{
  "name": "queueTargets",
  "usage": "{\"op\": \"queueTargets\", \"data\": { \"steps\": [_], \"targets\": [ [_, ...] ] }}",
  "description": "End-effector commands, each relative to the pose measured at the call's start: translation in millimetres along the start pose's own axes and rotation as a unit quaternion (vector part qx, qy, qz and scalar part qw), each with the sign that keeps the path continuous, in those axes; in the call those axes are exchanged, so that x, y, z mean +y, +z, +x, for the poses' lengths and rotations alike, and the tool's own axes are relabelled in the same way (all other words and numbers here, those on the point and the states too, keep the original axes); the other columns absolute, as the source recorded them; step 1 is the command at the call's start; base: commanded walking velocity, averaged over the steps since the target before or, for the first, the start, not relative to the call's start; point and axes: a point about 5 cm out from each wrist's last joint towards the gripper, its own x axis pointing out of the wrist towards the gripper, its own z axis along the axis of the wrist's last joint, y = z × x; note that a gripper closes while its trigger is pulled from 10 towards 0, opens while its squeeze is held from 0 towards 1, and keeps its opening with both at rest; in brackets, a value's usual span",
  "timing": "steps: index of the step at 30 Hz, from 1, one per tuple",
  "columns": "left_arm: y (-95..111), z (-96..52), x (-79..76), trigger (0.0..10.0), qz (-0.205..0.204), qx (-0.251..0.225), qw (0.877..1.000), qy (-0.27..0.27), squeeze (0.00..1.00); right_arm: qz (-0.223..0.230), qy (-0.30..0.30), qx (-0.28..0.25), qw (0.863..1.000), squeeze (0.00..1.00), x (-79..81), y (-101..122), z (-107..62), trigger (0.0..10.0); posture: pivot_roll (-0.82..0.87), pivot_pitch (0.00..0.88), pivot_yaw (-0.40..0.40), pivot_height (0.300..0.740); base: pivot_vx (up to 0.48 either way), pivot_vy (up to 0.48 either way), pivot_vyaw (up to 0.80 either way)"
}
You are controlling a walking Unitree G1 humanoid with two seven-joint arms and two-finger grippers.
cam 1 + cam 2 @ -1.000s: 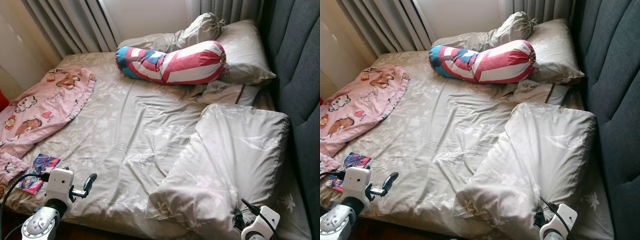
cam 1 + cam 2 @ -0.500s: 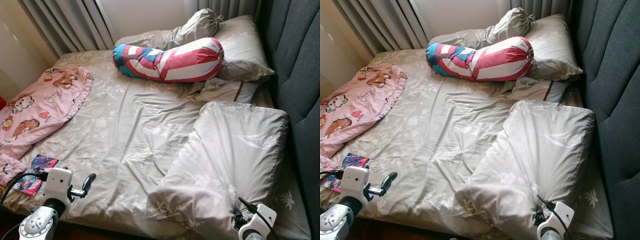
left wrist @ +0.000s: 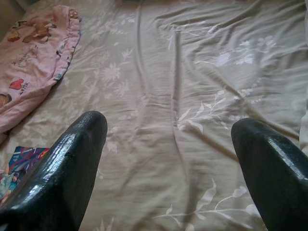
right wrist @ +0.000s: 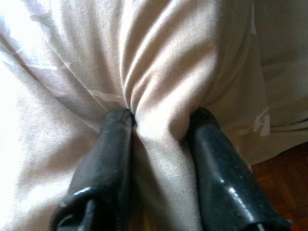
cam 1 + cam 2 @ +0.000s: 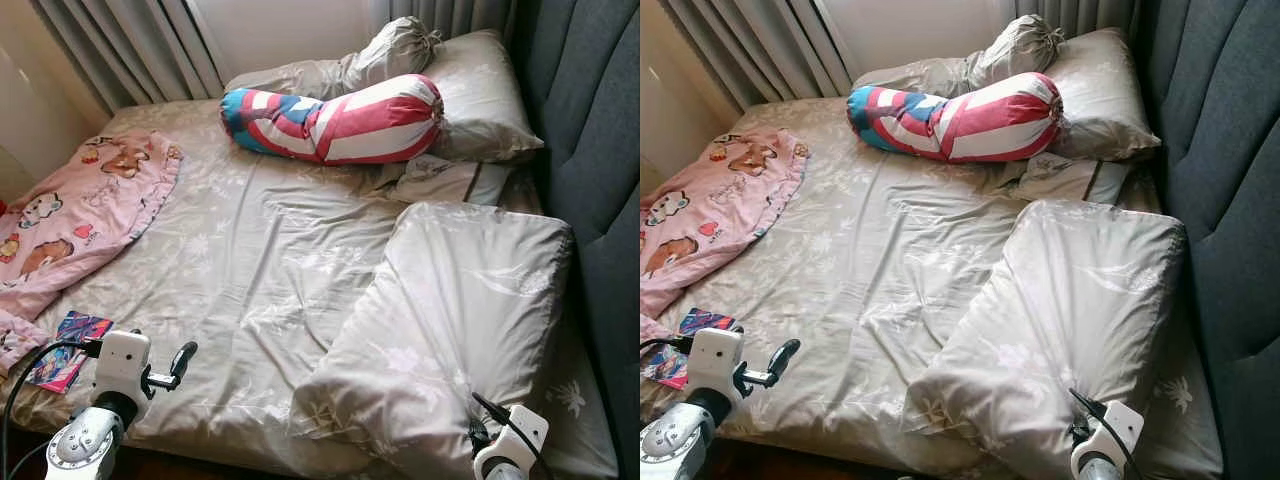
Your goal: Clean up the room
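Pillow [image 5: 450,330] lies on the bed [image 5: 260,250] near the headboard [image 5: 600,150]; the right claw [image 4: 159,120] grasps a fold of its near corner, fabric bunched between the fingers. Left claw [image 3: 168,130], released, hovers over the sheet beside a pink blanket [image 5: 70,215].
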Motion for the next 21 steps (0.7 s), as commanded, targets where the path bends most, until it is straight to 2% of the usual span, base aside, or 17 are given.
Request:
{"op": "queueTargets", "data": {
  "steps": [1, 9, 13, 14, 15, 18, 19, 21],
  "targets": [
    [-6, -0.2, 1.1, 10.0, 0.000, 0.015, 1.000, 0.006, 0.00, -0.007, 0.004, 0.056, 0.998, 0.00, 5.2, -29, -7.4, 0.0, 0.13, 0.098, 0.179, 0.696, 0.000, 0.000, 0.00],
    [-5, 6.1, -2.6, 10.0, -0.003, 0.013, 1.000, 0.004, 0.00, -0.019, -0.029, 0.036, 0.999, 0.00, -3.6, -18, -4.5, 0.0, 0.13, 0.086, 0.176, 0.696, 0.000, 0.000, 0.00],
    [-7, 7.1, -2.6, 10.0, -0.004, 0.013, 1.000, 0.005, 0.00, -0.028, -0.046, 0.009, 0.999, 0.00, -6.4, -9, -2.8, 0.0, 0.11, 0.075, 0.170, 0.696, 0.000, 0.000, 0.00],
    [-7, 8.7, -3.6, 10.0, -0.005, 0.013, 1.000, 0.005, 0.00, -0.039, -0.065, -0.011, 0.997, 0.00, -10.6, -1, -1.8, 0.0, 0.10, 0.072, 0.167, 0.696, 0.000, 0.000, 0.00],
    [-7, 10.4, -5.4, 10.0, -0.007, 0.013, 1.000, 0.005, 0.00, -0.072, -0.075, -0.035, 0.994, 0.00, -11.8, 8, -0.8, 0.0, 0.10, 0.070, 0.165, 0.696, 0.000, 0.000, 0.00],
    [-8, 11.5, -6.7, 10.0, -0.008, 0.012, 1.000, 0.005, 0.00, -0.089, -0.075, -0.047, 0.992, 0.00, -11.1, 12, -0.2, 0.0, 0.10, 0.068, 0.164, 0.696, 0.000, 0.000, 0.00],
    [-8, 13.1, -8.1, 10.0, -0.011, 0.011, 1.000, 0.005, 0.00, -0.130, -0.085, -0.099, 0.983, 0.00, -9.8, 28, 0.2, 0.0, 0.08, 0.064, 0.160, 0.696, 0.000, 0.000, 0.00],
    [-9, 14.7, -9.6, 10.0, -0.013, 0.011, 1.000, 0.005, 0.00, -0.141, -0.101, -0.141, 0.975, 0.00, -11.3, 42, -0.2, 0.0, 0.07, 0.057, 0.155, 0.696, 0.000, 0.000, 0.00]
  ]
}}
